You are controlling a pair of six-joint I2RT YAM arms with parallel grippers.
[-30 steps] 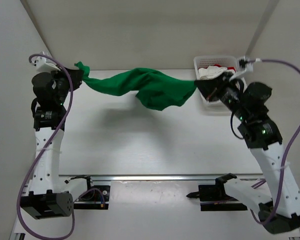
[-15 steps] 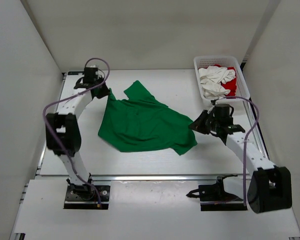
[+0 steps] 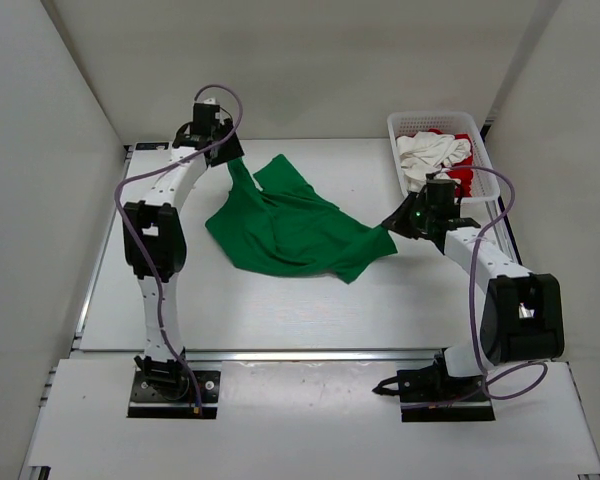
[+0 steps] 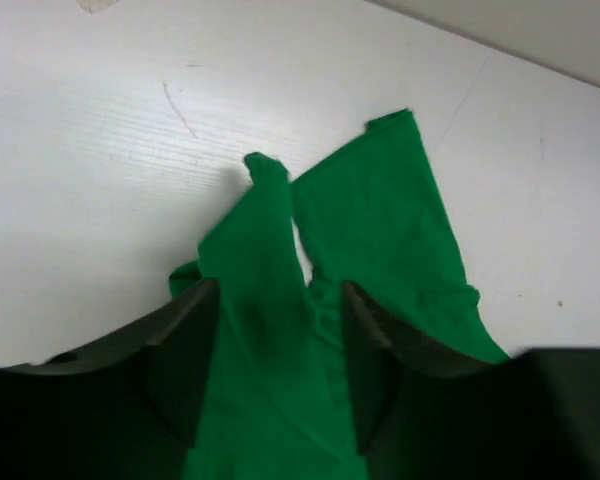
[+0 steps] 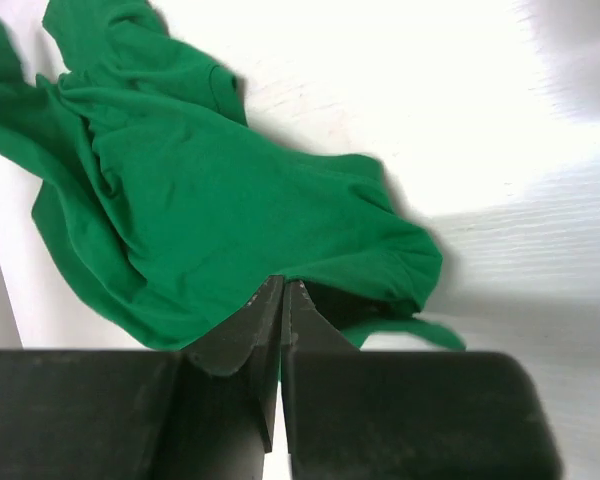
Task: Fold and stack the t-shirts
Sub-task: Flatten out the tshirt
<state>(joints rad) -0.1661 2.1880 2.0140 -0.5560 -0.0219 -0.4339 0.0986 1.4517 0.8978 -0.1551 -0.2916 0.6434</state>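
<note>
Soft, rumpled green shirt (image 3: 290, 230) lies on the smooth white surface (image 3: 280, 310), one bunched end inside the parted left hand (image 4: 280, 287), its hem pinched in the right hand (image 5: 282, 285); white walls (image 3: 280, 60) around

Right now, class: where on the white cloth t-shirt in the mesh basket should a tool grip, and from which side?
Probably a raised fold of the bunched white cloth t-shirt, taken straight down from above: the walls of the white plastic mesh basket close off its sides.
</note>
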